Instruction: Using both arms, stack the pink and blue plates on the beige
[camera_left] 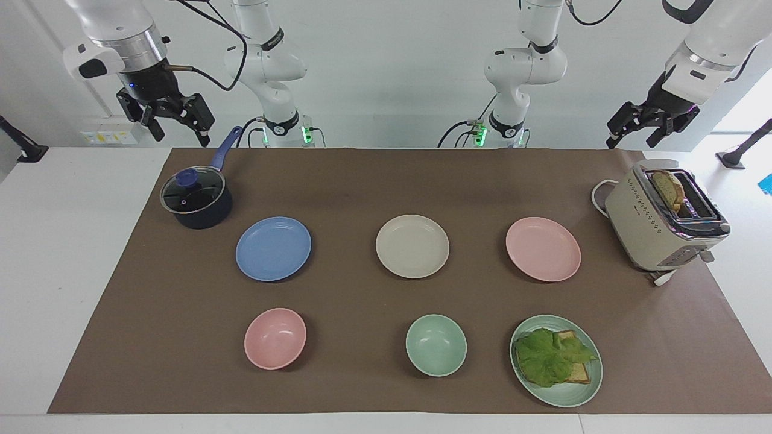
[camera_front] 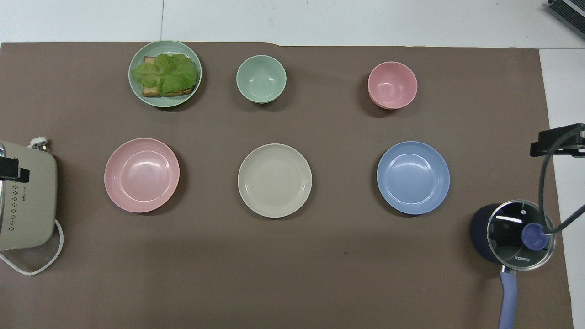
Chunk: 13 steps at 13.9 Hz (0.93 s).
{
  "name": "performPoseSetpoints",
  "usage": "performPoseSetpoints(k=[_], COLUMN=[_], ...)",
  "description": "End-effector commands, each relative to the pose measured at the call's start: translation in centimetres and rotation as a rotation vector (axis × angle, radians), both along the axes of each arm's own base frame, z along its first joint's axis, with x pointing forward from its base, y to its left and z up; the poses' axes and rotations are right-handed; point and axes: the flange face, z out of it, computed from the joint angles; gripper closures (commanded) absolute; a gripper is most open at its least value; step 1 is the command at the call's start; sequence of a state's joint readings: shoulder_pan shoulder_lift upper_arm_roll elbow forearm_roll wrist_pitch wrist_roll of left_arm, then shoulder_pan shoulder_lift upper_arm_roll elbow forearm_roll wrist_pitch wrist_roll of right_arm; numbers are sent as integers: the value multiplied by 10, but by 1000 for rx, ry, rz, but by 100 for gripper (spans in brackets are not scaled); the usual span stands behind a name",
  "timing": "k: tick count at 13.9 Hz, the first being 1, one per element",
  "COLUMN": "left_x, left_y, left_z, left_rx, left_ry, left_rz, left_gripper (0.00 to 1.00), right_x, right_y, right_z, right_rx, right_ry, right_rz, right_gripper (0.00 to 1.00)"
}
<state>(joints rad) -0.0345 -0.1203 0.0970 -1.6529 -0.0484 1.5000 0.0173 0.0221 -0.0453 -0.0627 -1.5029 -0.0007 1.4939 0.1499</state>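
Both the pink plate (camera_left: 543,249) and blue plate (camera_left: 273,248) look light, stiff and kinda slick, so grab their thin raised rims; left pincer (camera_left: 639,128) and right pincer (camera_left: 175,123) hang wide open, holding nothing.

Facing view: you look from high across the table toward both robot bases, down at a slant, far enough to take in the whole brown mat (camera_left: 362,181).
Overhead view: you look steeply down from above the robots' end, forward, somewhat closer in.
Shared: both show you the mat, the beige plate (camera_left: 412,246) (camera_front: 274,180) at centre, and the toaster (camera_left: 663,223) (camera_front: 25,201), half a turn apart.
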Motion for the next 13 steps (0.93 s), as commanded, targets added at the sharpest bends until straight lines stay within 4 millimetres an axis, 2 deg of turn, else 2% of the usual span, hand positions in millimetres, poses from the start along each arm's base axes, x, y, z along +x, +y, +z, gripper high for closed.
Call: performPoseSetpoints(k=[1,10,13], left_x=[-2,-7,-4], left_y=[2,10,10], left_z=[4,5,-9], left_rx=[19,14,14], left_ry=[-11,-13,-1], left_rz=[2,17,17], left_gripper=[0,0,0], right_x=[-3,-8,-15], right_y=[-3,-6,-5], right_z=[-1,-4,-10], right_rx=[-4,-4,-2], right_ry=[1,15,23], right_rz=[18,18,20], right_gripper=[0,0,0])
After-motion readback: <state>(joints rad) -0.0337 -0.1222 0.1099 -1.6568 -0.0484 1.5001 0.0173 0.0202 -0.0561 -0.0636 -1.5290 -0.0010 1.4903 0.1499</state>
